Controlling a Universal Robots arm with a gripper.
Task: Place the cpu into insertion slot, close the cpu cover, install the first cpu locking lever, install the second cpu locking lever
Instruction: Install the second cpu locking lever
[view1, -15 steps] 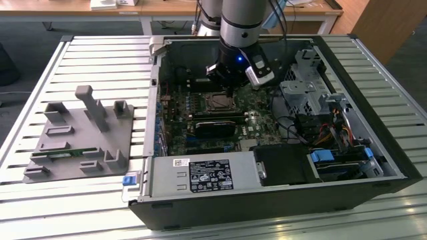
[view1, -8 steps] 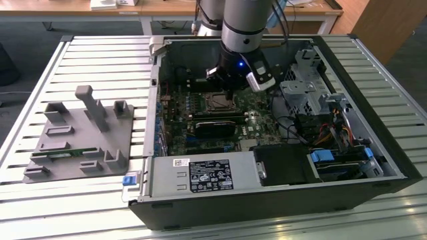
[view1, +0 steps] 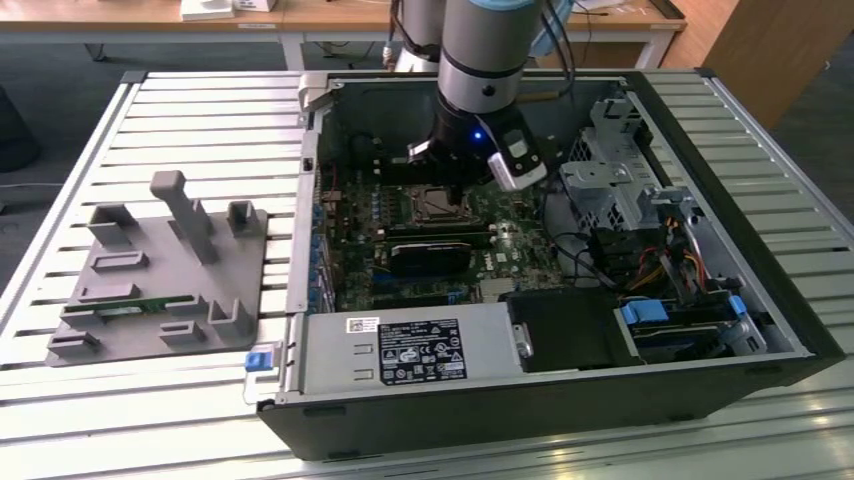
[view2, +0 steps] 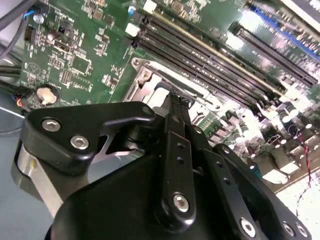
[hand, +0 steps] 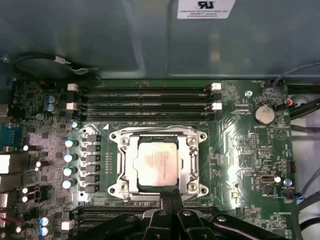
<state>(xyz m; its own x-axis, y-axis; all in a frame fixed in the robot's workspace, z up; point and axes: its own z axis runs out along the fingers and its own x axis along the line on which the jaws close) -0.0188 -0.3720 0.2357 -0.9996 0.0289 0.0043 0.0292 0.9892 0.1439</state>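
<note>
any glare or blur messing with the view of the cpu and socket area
First wrist view: the cpu sits sharp and evenly lit under the cpu cover, with mild glare on the board beside it. Second wrist view: the end effector is close and soft, blocking the socket, and the ports at the board's edge wash out bright. Exterior view: the case interior is shadowed.

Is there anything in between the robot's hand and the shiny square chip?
Nothing visible is. In the first wrist view the hand is right at the edge of the cpu cover, with no cable or part across the gap. The cpu already lies in the insertion slot, showing through the cover's square opening.
</note>
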